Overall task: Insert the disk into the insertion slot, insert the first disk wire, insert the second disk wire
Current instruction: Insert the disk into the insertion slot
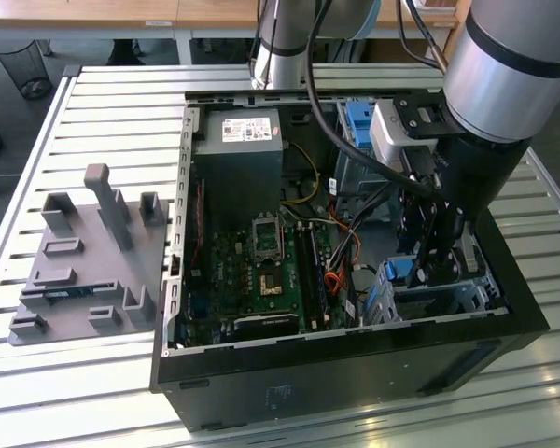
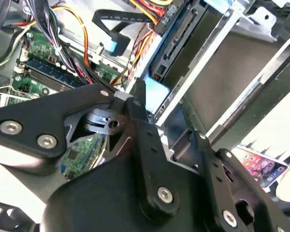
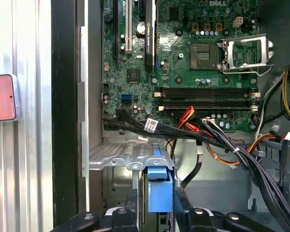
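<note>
The disk sits low in the insertion slot (image 3: 118, 158), a grey perforated metal cage in the case's corner (image 1: 467, 291). The end of its bright blue carrier shows in all three views (image 3: 159, 191) (image 2: 157, 94) (image 1: 398, 271). My gripper (image 3: 157, 205) (image 2: 169, 113) (image 1: 431, 266) reaches down into the case, its black fingers (image 2: 140, 111) on either side of that blue end but not yet closed on it. A black flat cable with a light blue plug (image 2: 113, 46) hangs free beside the disk's connector end. I cannot tell which of the cables are the disk wires.
The green motherboard (image 3: 183, 58) fills the case floor, crossed by black, red and orange cable bundles (image 3: 217, 140). A taller cage with a blue latch (image 1: 359, 121) stands at the back. A grey fixture plate (image 1: 84, 261) lies on the exterior view's left. A phone (image 3: 2, 96) lies outside the case wall.
</note>
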